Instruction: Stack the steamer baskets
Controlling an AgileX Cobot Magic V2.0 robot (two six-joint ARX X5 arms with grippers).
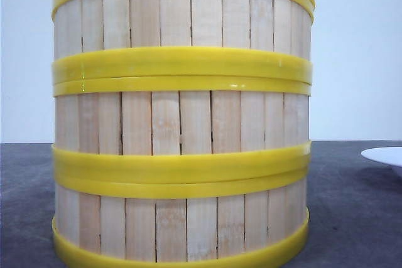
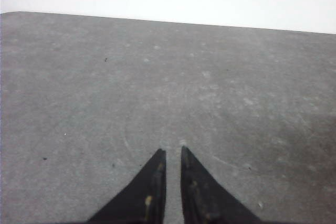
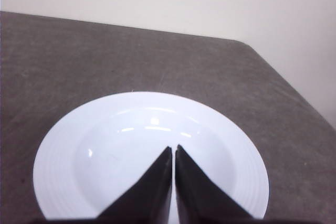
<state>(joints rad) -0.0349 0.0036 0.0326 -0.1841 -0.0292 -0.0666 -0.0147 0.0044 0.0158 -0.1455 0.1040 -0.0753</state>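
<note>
Three slatted wooden, yellow-rimmed steamer baskets [image 1: 182, 117] seemingly stand stacked on the grey worktop [image 1: 352, 218], so both grippers' fingers [image 2: 157, 182] [image 3: 163, 182] rest clenched, empty

Three steamer baskets [image 1: 182, 117] sitting stacked upright in one column on the worktop [image 1: 352, 218], yellow rims meeting, slats vertical; neither hand near.
</note>
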